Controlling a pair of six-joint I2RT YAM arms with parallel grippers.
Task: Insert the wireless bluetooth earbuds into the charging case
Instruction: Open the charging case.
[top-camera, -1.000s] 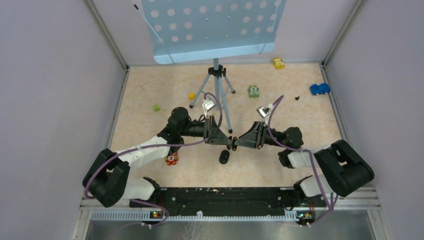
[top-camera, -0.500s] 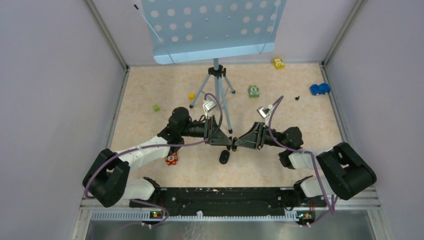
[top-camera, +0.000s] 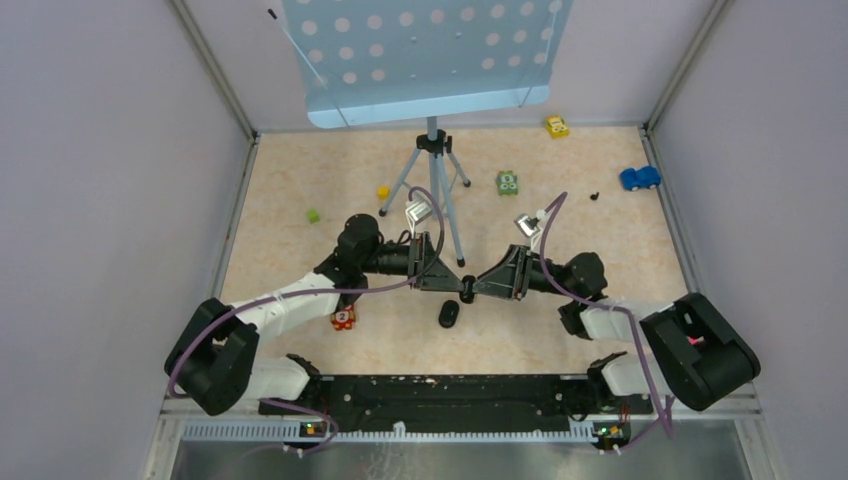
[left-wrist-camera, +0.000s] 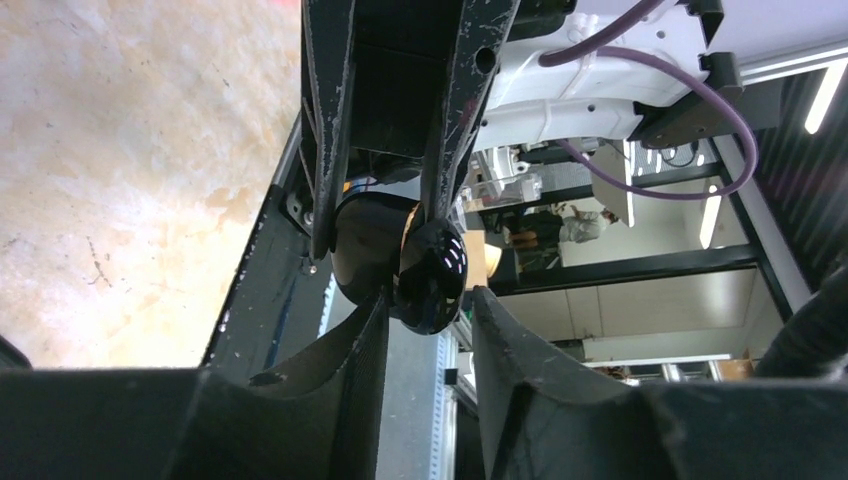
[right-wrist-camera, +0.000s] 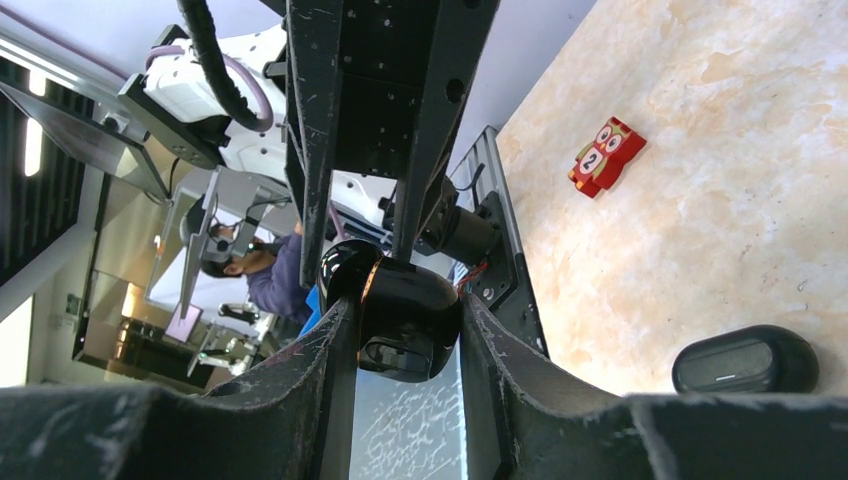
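Shifting right elbow (top-camera: 700, 350) outward, earbud (right-wrist-camera: 400, 320) pinched

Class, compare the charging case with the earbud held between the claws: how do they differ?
The charging case lies shut on the table; the earbud is gripped in the air. The case looks matte, the earbud glossy. From above, the case is bigger than the earbud. Both are black and rounded.

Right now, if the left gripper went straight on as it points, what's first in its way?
The black earbud clamped in the right gripper, which faces the left gripper tip to tip. They may already touch; depth is unclear.
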